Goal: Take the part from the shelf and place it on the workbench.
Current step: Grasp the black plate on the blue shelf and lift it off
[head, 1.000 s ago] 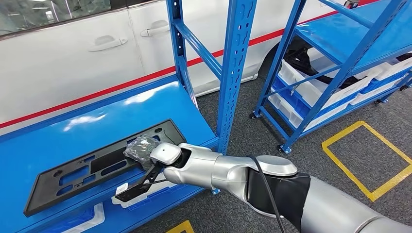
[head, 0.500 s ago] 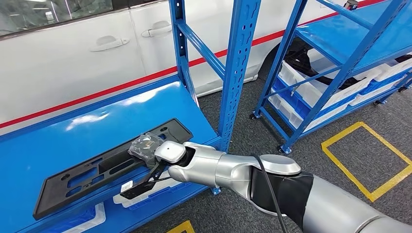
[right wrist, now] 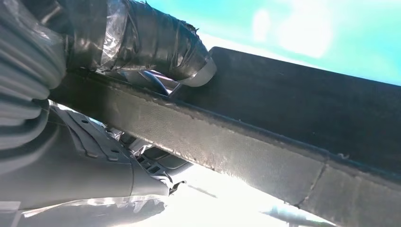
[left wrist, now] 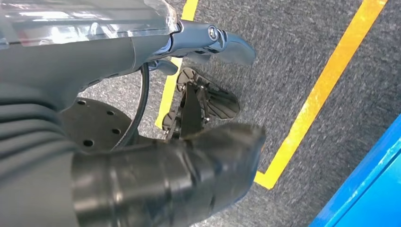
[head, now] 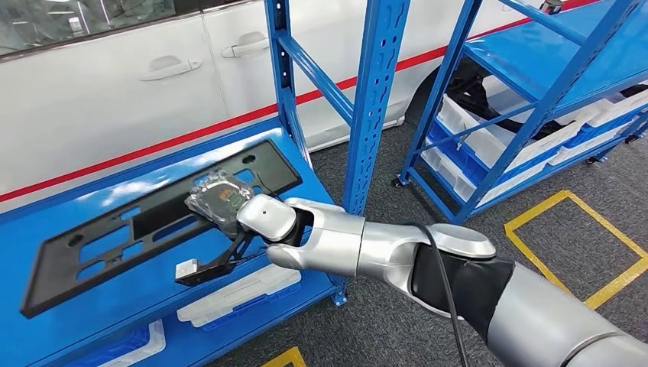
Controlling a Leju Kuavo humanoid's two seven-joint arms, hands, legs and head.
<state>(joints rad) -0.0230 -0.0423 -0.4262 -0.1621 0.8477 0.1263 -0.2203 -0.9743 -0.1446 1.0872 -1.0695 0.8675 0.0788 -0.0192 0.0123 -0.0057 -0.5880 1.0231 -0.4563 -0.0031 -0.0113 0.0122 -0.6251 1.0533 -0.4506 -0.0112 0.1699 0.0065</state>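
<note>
flat black plastic part (head: 145,229) with cutouts, gripped by right hand (head: 229,229) over glossy blue shelf (head: 92,306)

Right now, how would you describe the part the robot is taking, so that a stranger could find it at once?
Look at the blue shelf in front of the white car. Over its glossy surface is a long, flat black panel with rectangular cut-outs, gripped at its near edge by the right hand. It is the single black piece there; the white trays sit one level below.

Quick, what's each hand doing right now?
Right hand: grips the long black plastic panel at its near edge.
Left hand: holds nothing; open or closed cannot be told.
</note>
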